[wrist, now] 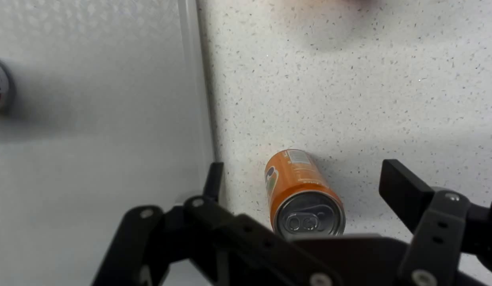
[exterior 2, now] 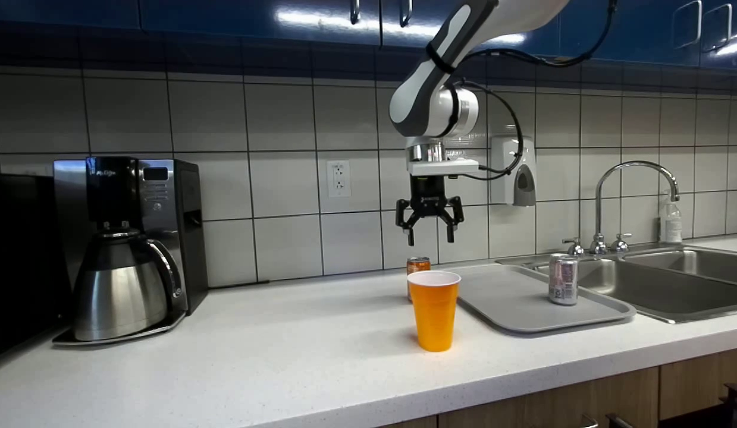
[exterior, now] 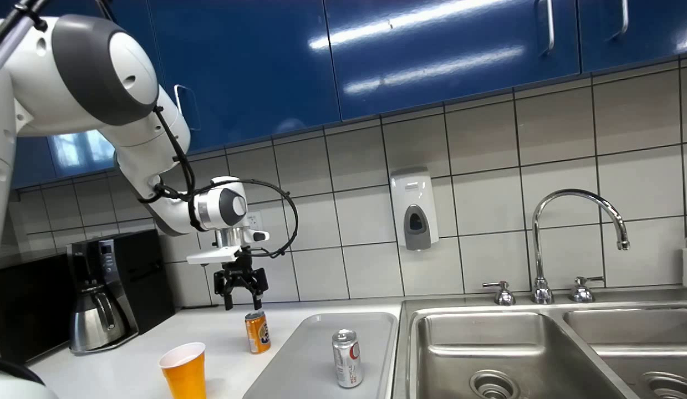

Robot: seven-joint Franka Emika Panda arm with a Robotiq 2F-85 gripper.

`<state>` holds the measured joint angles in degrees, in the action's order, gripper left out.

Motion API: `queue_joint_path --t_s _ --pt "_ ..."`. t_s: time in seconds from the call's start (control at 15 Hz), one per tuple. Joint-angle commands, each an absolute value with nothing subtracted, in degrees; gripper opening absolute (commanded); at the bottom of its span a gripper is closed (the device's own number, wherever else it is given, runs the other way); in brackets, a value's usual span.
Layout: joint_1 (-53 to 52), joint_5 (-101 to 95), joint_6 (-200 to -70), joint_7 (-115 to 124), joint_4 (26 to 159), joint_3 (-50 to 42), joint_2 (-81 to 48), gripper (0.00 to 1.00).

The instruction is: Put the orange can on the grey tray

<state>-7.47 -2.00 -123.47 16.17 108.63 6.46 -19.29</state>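
Note:
The orange can (exterior: 258, 333) stands upright on the white counter, just beside the grey tray (exterior: 299, 354). In an exterior view its lower part is hidden behind the cup and only its upper part (exterior 2: 418, 265) shows. In the wrist view the can (wrist: 293, 174) shows between the fingers, top towards me, right of the tray's edge (wrist: 110, 167). My gripper (exterior: 243, 303) is open and empty above the can, pointing down; it also shows in an exterior view (exterior 2: 430, 238) and in the wrist view (wrist: 303, 174). The fingers do not touch the can.
A silver can (exterior: 347, 360) stands on the tray (exterior 2: 511, 303). A translucent orange-yellow cup (exterior 2: 435, 315) stands on the counter in front of the orange can. A coffee maker (exterior 2: 130, 238) is at the far left, the sink (exterior: 487, 354) right of the tray, the tiled wall behind.

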Motion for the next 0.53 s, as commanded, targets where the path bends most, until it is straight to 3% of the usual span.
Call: queue_joint_path --t_s 0.0,0.47 --pt "-8.3 -3.1 -119.2 13.3 102.4 5.3 -23.1 1.00" --pt "-8.5 -3.0 -118.2 10.3 96.5 5.0 -28.5 1.00"
